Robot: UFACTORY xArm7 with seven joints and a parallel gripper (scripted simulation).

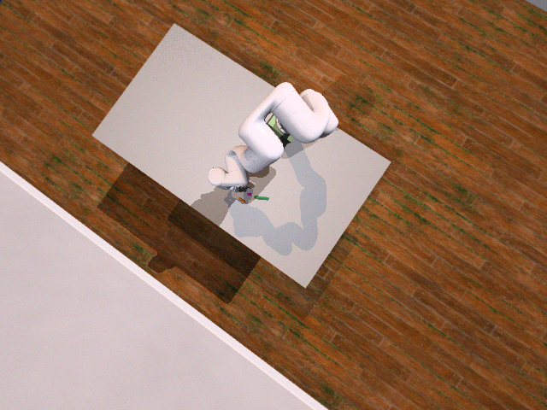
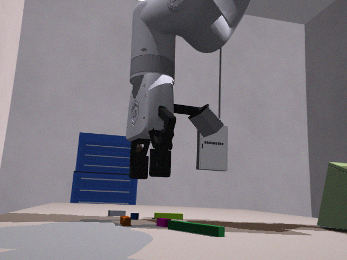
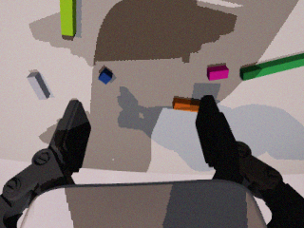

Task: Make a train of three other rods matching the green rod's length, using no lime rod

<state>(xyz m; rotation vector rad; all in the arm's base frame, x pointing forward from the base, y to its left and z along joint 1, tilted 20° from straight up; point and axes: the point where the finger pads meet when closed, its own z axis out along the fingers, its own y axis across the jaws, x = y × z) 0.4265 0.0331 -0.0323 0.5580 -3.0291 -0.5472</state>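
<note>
My gripper [image 1: 240,189] [image 2: 149,177] [image 3: 142,111]: one, spread, nothing held, above table. Orange rod [image 1: 241,200] [image 2: 125,220] [image 3: 185,104]: beside magenta rod [image 1: 249,194] [image 2: 162,222] [image 3: 218,72]. Blue rod [image 2: 134,215] [image 3: 105,75]: between orange, grey rod [image 2: 116,213] [image 3: 39,85]. Advice: square fingers across chosen rod before lowering.

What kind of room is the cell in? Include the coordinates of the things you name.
Probably a workshop or lab room: wood-plank floor [image 1: 420,265], a blue cabinet-like unit [image 2: 103,159] and a grey wall box [image 2: 212,156] with a cable or conduit running up.
</note>
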